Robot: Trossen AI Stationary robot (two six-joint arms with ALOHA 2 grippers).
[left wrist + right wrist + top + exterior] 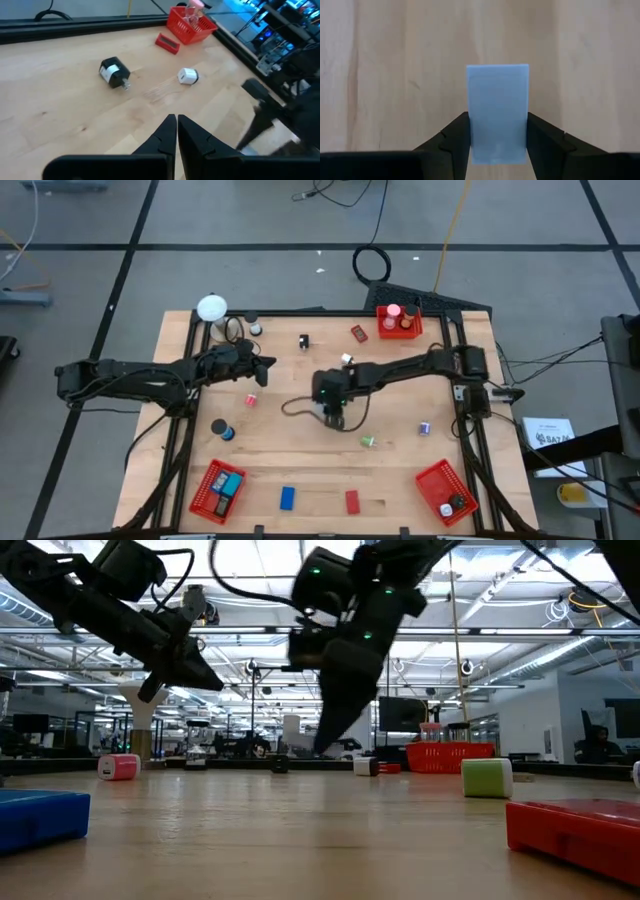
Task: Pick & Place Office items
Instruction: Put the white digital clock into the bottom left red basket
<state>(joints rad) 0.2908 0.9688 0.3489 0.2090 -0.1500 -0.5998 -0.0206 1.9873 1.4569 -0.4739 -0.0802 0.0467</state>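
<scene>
Two arms over the tabletop (300,470). Right gripper (334,418) hangs near the middle, fingers (454,137) pinching a pale blue block (497,112) that stands upright between them, bare wood beneath. Left gripper (266,366) sits toward the left-rear, fingers (165,135) pressed together, holding nothing.

Open wood lies in front of the right gripper, between it and the front edge; only a blue block (288,498) and red block (352,501) sit there. Red baskets stand at three corners: front-left (218,488), front-right (444,491), rear-right (399,322).

No writing readable; a black plug adapter carries a white label, text too small to tell.

Pink and white plug-in charger lies just before the left gripper; green and white one near the right one.
</scene>
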